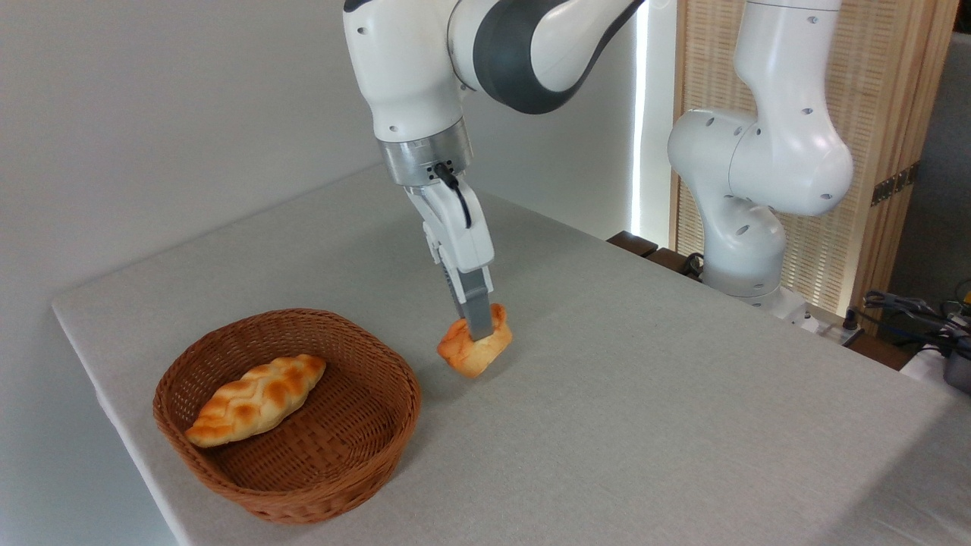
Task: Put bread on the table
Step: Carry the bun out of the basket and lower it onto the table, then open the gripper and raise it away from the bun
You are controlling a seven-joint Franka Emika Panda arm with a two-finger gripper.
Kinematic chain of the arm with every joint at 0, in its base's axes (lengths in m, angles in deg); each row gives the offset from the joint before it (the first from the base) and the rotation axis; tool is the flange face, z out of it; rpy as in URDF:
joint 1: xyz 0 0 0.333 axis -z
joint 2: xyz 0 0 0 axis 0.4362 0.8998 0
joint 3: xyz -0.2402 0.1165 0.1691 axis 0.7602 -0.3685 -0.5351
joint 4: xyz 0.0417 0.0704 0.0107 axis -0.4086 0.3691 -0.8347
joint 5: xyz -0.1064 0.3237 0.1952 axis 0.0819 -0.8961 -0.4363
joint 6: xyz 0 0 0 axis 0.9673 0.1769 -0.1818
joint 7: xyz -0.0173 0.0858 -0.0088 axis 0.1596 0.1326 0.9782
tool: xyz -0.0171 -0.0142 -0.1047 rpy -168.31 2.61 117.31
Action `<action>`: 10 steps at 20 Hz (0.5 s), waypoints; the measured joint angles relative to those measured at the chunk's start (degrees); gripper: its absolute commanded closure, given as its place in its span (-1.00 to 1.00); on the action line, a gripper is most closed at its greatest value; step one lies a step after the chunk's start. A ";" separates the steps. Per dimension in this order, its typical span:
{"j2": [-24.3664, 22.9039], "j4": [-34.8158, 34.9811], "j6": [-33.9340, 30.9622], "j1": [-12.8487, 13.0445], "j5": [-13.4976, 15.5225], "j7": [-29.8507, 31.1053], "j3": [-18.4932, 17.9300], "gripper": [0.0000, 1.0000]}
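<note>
The bread (pixel 464 351) is a small orange-golden bun with a paler base, tilted to one side just right of the basket. My gripper (pixel 481 331) comes down from above and is opening around the bread, the near grey finger (pixel 478 312) across its top. The bun's lower edge is at or just above the table (pixel 645 394), a light grey-beige cloth surface; I cannot tell whether it touches. The far finger is hidden behind the near one.
A brown wicker basket (pixel 227 462) stands at the front left near the table's edge, holding a longer braided golden loaf (pixel 256 398). The arm's white base (pixel 740 258) rises beyond the table's far right edge, with cables (pixel 910 311) at the right.
</note>
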 measured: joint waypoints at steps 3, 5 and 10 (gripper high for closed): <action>0.04 0.01 0.99 0.13 -0.13 -0.28 0.00 -1.00; 0.05 0.02 0.99 0.18 -0.14 -0.29 0.00 -1.00; 0.04 0.01 1.04 0.20 -0.14 -0.29 0.00 -1.00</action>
